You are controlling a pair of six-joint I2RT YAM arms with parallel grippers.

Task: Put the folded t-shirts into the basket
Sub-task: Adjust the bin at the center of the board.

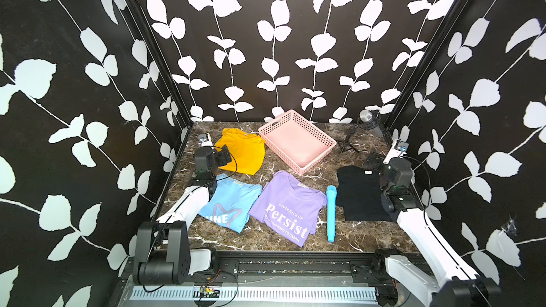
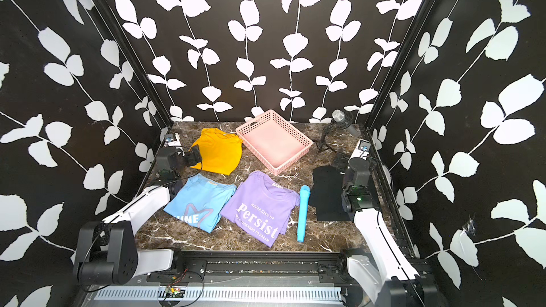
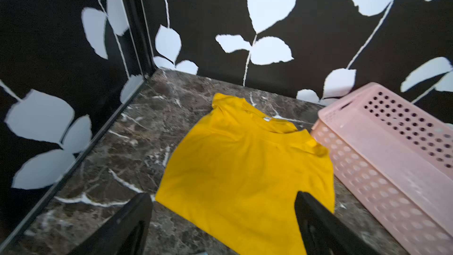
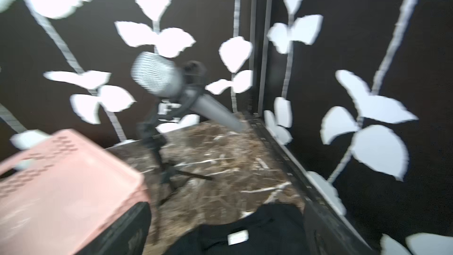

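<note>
I see L gripper (image 3: pixel 224 207) jaws spread, empty, mustard tee (image 3: pixel 245 168) just ahead, basket (image 3: pixel 367 180) to its R. R gripper (image 4: pixel 225 219) spread too, over black tee (image 4: pixel 264 229). Only top views show lilac tee (image 1: pixel 288 202), blue tee (image 1: pixel 233 202) to its L.

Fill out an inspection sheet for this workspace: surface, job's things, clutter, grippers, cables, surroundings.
Surface: dark marble table, no spills seen.
Job's things: pink basket at the back, empty; yellow tee, blue tee, lilac tee and black tee lie folded on the table, outside it.
Clutter: blue toy microphone between lilac and black tees; grey microphone on a tripod, back right corner.
Grippers: left gripper open, by yellow tee's edge; right gripper open, above black tee; neither holds anything.
Cables: cable loops over yellow tee; wired board on front rail.
Surroundings: black leaf-print walls on three sides.
</note>
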